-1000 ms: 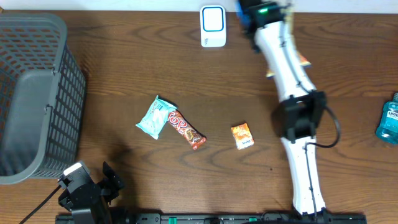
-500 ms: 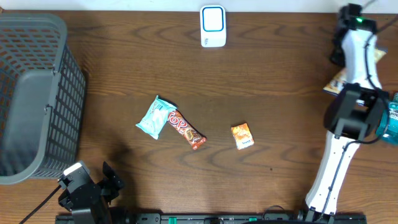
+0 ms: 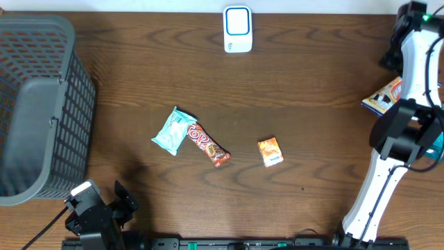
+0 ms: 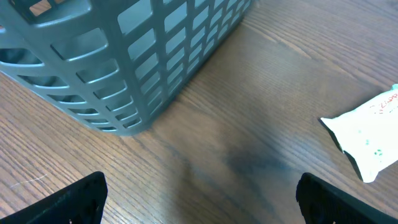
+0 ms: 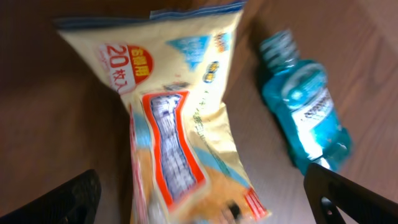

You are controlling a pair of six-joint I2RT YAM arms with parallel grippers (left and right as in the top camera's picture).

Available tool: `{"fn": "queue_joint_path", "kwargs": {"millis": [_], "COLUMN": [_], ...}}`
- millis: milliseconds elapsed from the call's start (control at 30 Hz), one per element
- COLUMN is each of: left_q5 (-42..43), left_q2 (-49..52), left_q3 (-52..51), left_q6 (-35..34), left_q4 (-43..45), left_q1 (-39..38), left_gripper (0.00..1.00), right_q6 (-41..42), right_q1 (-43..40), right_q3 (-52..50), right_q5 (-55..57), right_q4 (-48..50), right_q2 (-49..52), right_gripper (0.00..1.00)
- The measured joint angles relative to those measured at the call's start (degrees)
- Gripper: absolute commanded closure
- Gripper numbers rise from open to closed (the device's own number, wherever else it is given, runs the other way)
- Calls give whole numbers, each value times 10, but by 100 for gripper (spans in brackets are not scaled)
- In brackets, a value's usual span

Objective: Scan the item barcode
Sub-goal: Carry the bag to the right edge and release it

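Leftward, basket (image 3: 78, 125) stands apart from teal packet (image 3: 173, 130).

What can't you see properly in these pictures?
Yellow packet: right wrist view, blurred, print unreadable, lower end cut off by the edge.
Blue bottle: overhead view, mostly hidden behind the right arm and cut by the edge.
White packet: left wrist view, cut off by the right edge.
Orange packet: overhead view, too small to read.
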Motion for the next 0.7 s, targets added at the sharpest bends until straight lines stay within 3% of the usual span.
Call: {"fn": "queue_joint_path", "kwargs": {"millis": [167, 300, 500, 700], "left_q5": [0, 0, 0, 0], "left_q2": [0, 0, 0, 0], "left_q3": [0, 0, 0, 0], "left_q6": [0, 0, 0, 0], "left_q4": [0, 0, 0, 0], "left_q1": [0, 0, 0, 0], "left_gripper": [3, 3, 3, 3], "right_q6": [12, 17, 28, 19], "right_q1": [52, 141, 264, 321], "right_q3": [8, 23, 24, -20], "right_q5": [-17, -41, -80, -156], "right_q4": [-32, -85, -174, -175], "right_q2": [-107, -191, -236, -287], "right_gripper": [1, 1, 1, 1]}}
